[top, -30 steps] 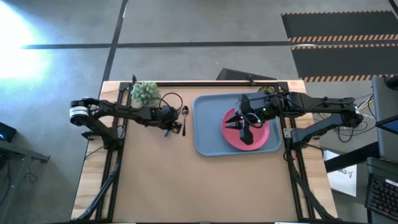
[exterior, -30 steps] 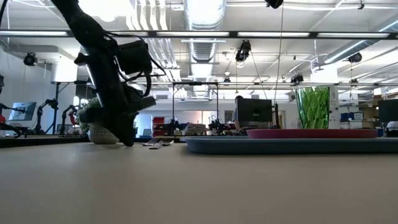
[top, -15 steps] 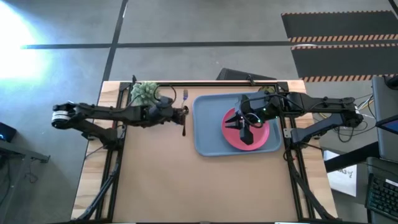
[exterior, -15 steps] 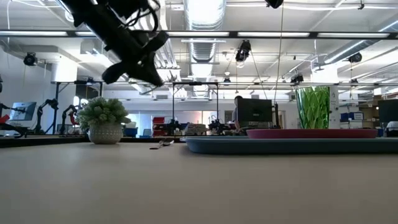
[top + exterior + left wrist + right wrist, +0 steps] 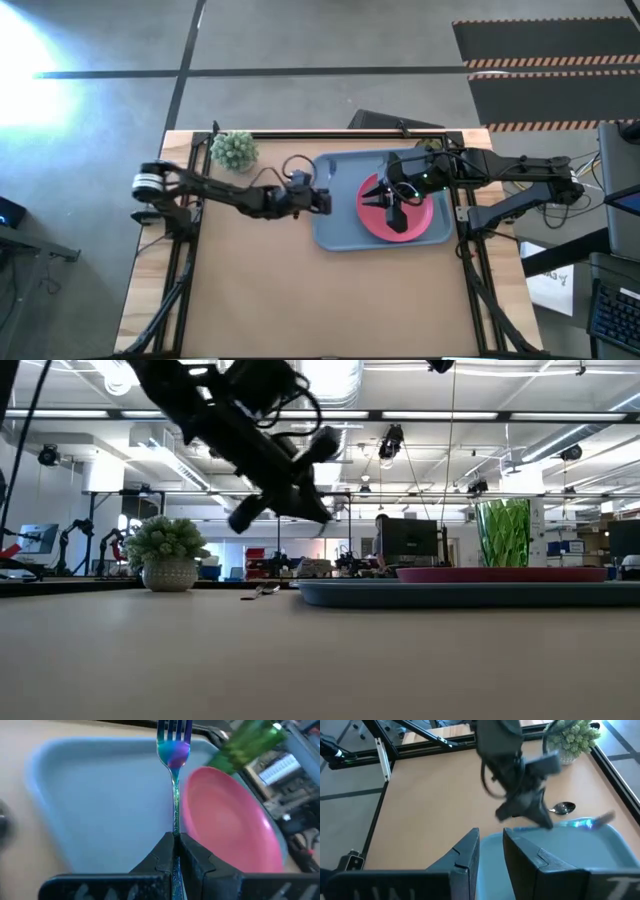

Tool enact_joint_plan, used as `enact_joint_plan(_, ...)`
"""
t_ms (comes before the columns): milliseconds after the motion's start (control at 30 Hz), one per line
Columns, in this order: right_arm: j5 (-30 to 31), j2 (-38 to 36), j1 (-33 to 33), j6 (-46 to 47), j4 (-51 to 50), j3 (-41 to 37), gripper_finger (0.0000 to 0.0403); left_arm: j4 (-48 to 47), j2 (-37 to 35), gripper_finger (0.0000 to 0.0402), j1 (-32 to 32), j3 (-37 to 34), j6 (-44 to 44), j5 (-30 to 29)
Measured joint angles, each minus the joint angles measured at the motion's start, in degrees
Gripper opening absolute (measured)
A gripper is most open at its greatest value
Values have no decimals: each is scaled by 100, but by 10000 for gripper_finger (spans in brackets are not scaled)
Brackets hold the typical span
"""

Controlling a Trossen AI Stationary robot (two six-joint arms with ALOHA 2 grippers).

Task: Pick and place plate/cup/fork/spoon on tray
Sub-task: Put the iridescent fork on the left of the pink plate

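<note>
My left gripper (image 5: 322,201) is shut on the fork (image 5: 174,755) and holds it over the left rim of the light blue tray (image 5: 335,226). The fork's tines reach over the tray floor (image 5: 100,795). The pink plate (image 5: 421,221) lies flat in the tray's right half. My right gripper (image 5: 397,214) hovers open above the plate. The green cup (image 5: 503,532) stands upright beyond the plate. The spoon (image 5: 561,808) lies on the table next to the tray's left side. My left gripper pinches the fork between its two fingers at the shaft (image 5: 175,832); the handle shows between them. The fork runs along the fingers and sticks out past their tips, tines (image 5: 174,729) foremost. The fingers point toward the table's right. The fork is lifted clear.
A small fuzzy green plant in a pot (image 5: 233,149) stands at the table's far left corner. Bare brown table top (image 5: 300,290) lies in front of the tray. Black frame rails run along the table's edges.
My left gripper has risen from the table near the plant with the fork and swung toward the table's right, to the tray's left rim. The fork has been lifted clear and now points over the tray. My right gripper has kept still.
</note>
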Motion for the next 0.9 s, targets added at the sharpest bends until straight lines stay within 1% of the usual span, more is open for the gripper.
enact_joint_plan(167,-42,0,0,-95,-1,-1,76,53,593,0,-151,732,4,44)
enact_joint_plan(333,-246,0,0,-131,-1,-1,73,-139,946,0,-262,1264,22,29)
enact_joint_plan(433,-286,0,0,-138,1,0,73,-509,1078,0,-323,1361,-80,18)
enact_joint_plan(667,-289,0,0,-210,-6,-1,70,-893,1253,0,-541,1346,-997,-269)
enact_joint_plan(900,-291,0,0,-256,-1,-1,68,-823,1361,0,-633,1363,-1353,-406)
